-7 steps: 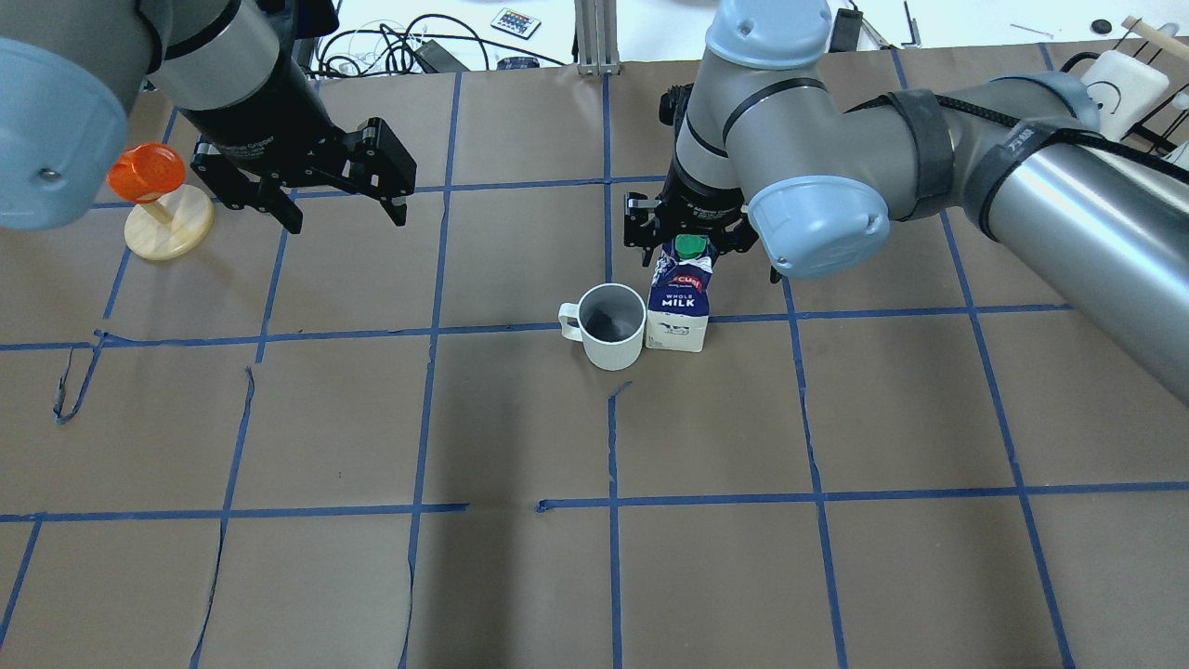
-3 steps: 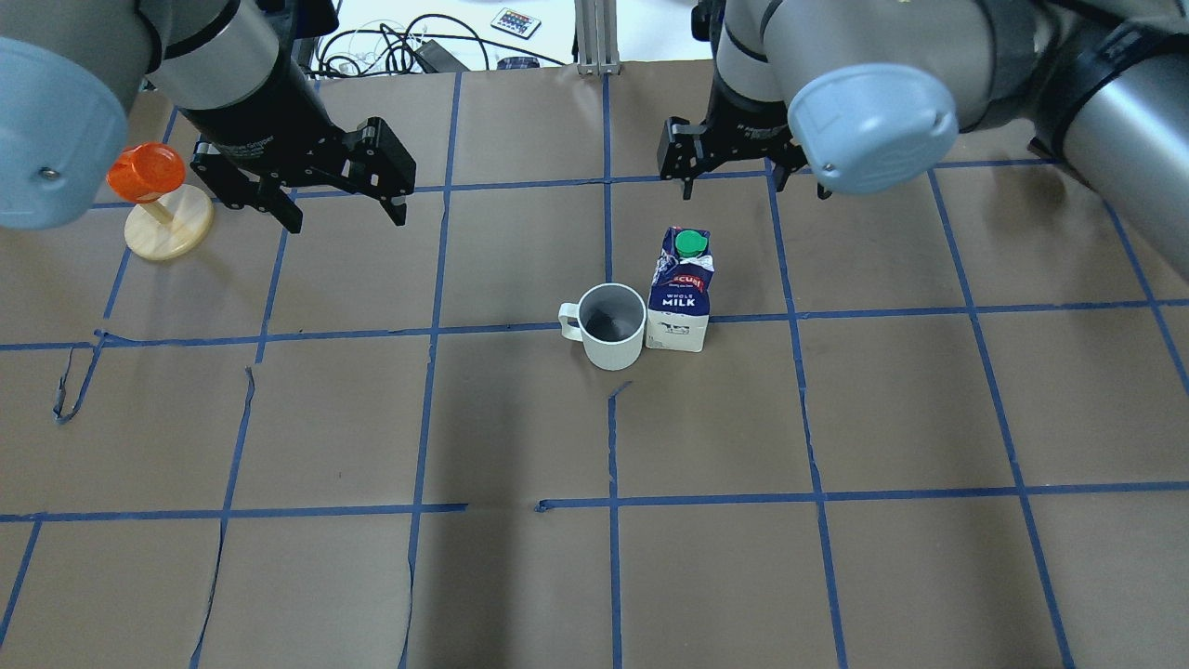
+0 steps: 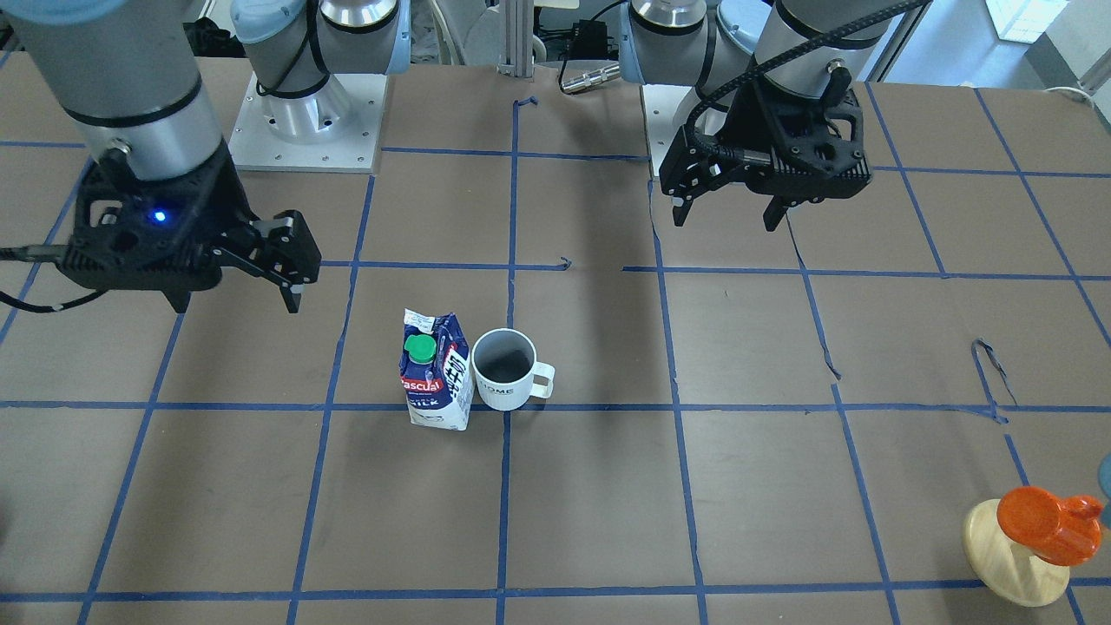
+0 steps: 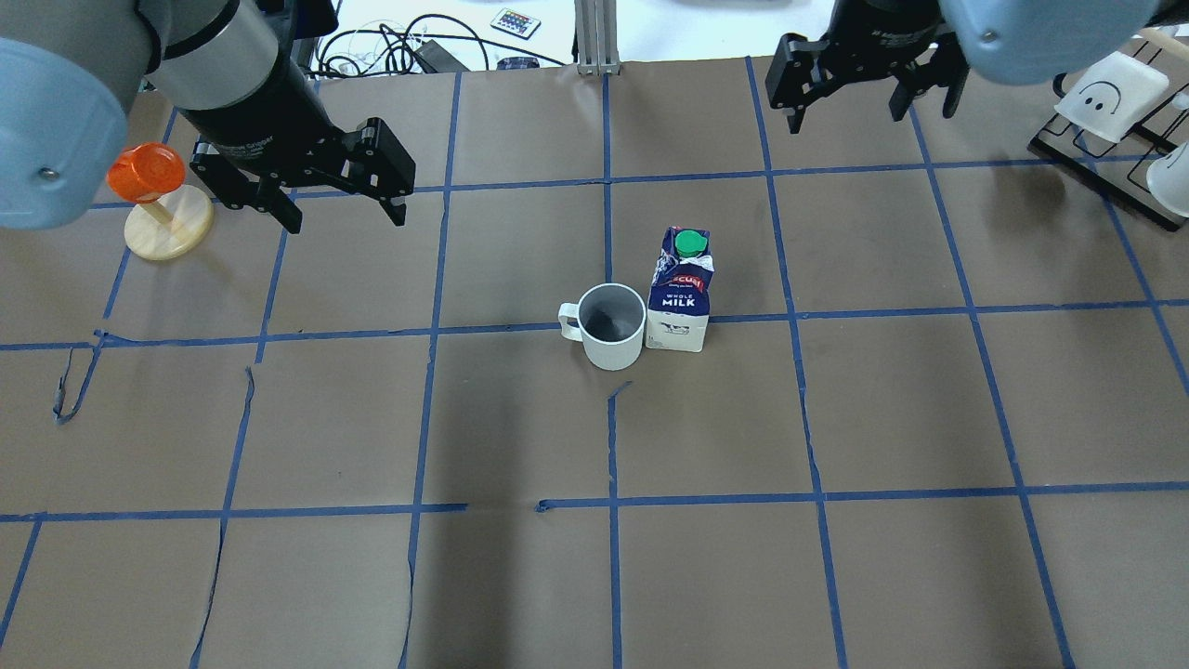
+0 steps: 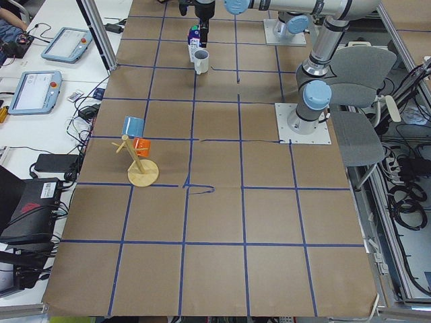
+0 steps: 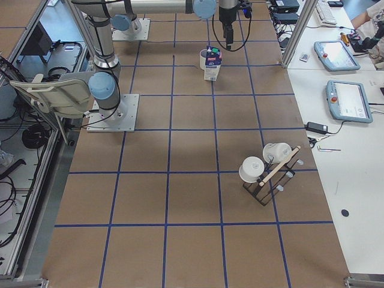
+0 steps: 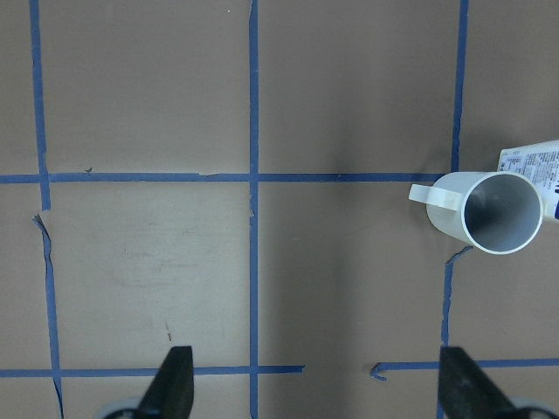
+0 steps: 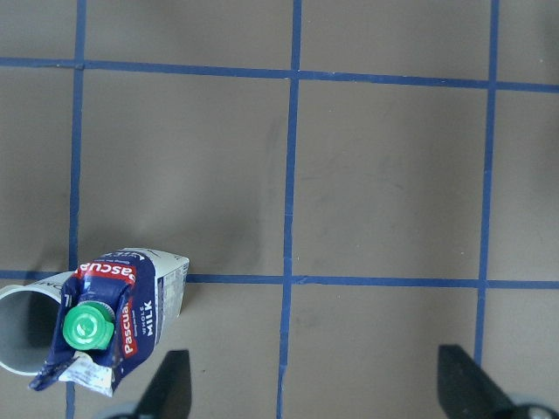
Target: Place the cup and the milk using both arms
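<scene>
The white ceramic mug with a handle (image 4: 611, 325) and the small blue-and-white milk carton (image 4: 681, 302) stand side by side on the brown surface (image 4: 836, 418). The left arm (image 3: 803, 52) and right arm (image 3: 130, 95) hold their jaws wide apart, empty. The mug could break, so take its rim. The carton looks squashy, so pinch its sides gently.

Orange cup (image 4: 146, 172) on round wooden stand (image 4: 175, 232)

— Where does the cup (image 4: 611, 339) stand from the left gripper (image 4: 348, 216)?
— On the table (image 4: 279, 418), well apart from it, toward the right gripper (image 4: 850, 110); its handle points to the left gripper's side.
— And the milk (image 4: 680, 297)?
— Just beside the cup, on the right gripper's side; the peg stand (image 4: 167, 232) lies beyond the left gripper, away from both.
</scene>
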